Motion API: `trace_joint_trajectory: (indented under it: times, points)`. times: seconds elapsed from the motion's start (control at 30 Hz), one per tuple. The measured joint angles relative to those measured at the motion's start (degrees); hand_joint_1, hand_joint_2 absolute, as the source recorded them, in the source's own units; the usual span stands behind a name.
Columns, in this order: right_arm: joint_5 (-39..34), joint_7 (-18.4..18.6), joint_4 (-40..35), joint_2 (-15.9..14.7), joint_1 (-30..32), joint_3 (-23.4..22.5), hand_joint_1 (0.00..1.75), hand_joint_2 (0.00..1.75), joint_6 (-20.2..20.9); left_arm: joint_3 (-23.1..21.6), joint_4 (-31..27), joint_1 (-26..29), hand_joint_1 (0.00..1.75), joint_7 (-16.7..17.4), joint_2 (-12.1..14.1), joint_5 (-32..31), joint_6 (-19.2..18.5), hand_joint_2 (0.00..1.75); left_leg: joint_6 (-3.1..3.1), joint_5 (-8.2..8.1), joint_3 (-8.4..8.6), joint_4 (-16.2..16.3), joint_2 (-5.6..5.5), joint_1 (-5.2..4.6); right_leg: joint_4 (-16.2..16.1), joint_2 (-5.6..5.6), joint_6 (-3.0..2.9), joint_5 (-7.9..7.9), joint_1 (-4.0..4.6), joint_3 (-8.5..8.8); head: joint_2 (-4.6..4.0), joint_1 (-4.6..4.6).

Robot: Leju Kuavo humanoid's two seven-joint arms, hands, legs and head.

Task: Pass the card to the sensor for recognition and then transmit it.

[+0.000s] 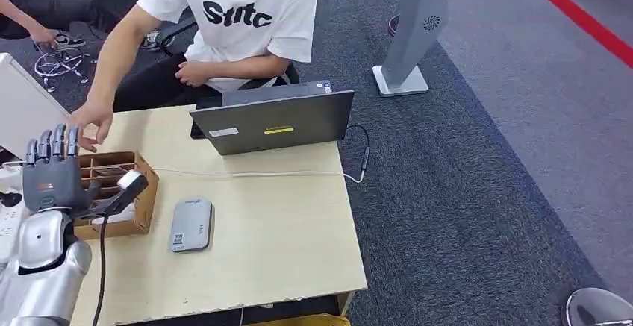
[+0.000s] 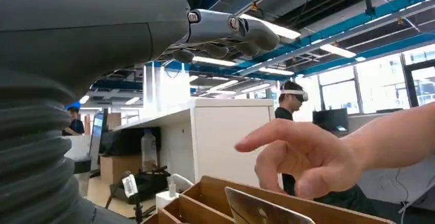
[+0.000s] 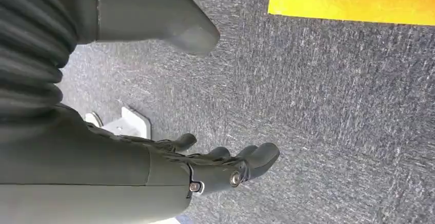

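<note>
Fingers of the left robot hand stand upright and spread, holding nothing, poised over the left end of the box at the table's left edge. In the left wrist view the same robot hand hangs empty above the box, where a card stands upright in a slot. A person's hand reaches over the box's far side near the table's far left corner. The sensor, a flat grey pad, lies just right of the box, toward the table's near edge. A laptop sits at the far edge. The right robot hand hangs over carpet, fingers loosely curled, empty.
</note>
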Motion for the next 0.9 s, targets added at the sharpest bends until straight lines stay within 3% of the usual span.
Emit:
trace_joint_trajectory:
  times: [0.03,0.07,0.13,0.27,0.33,0.5,0.9]
  points:
    - [0.00,0.00,0.00,0.00,0.01,0.02,0.00,1.75,0.00,0.00,0.20,-0.03,0.38,-0.30,-0.09,0.09,0.02,1.75,0.00,0.00,0.00,0.00,0.00,0.00,0.00,0.00,0.00,0.00,0.00,0.00,0.00,0.02]
    - [-0.02,0.00,0.00,0.00,0.01,0.04,0.00,1.75,0.00,0.00,0.35,-0.05,0.58,-0.53,-0.15,0.15,0.04,1.75,0.00,0.00,0.00,0.00,0.00,0.00,0.00,0.00,0.00,0.00,0.00,0.00,0.00,0.00]
    - [-0.02,0.00,0.00,-0.02,0.00,0.07,0.00,1.75,0.00,0.00,0.68,-0.04,0.82,-1.05,-0.22,0.28,0.09,1.75,0.00,0.00,-0.01,0.00,0.00,0.00,0.00,0.00,0.00,0.00,0.00,0.00,0.00,0.02]
    - [-0.02,-0.04,0.00,-0.04,0.01,0.09,0.00,1.75,0.02,0.00,1.00,-0.04,0.82,-1.16,-0.22,0.46,0.15,1.75,0.00,0.00,-0.01,0.00,-0.01,0.00,0.00,0.00,0.00,0.00,0.00,0.01,0.00,0.02]
    - [-0.02,-0.07,0.00,-0.07,0.01,0.09,0.00,1.75,0.02,0.00,1.14,-0.04,0.91,-1.16,-0.22,0.52,0.15,1.75,0.00,0.00,-0.01,0.00,-0.01,0.00,0.00,-0.01,0.00,0.00,0.00,0.01,0.00,0.02]
    - [-0.02,-0.11,0.00,-0.09,0.01,0.13,0.00,1.75,0.02,0.00,1.38,-0.04,0.80,-1.18,-0.20,1.05,0.11,1.75,0.00,0.00,-0.01,0.00,-0.01,0.00,0.00,-0.01,0.00,0.00,0.00,0.01,0.00,0.00]
    - [-0.48,0.11,0.00,-0.24,0.01,0.57,0.00,1.75,-0.02,0.28,2.80,0.00,0.86,-1.38,0.31,1.79,0.39,1.75,0.00,0.00,-0.02,0.00,-0.02,0.00,0.00,-0.01,0.00,0.00,0.00,0.01,0.00,0.02]
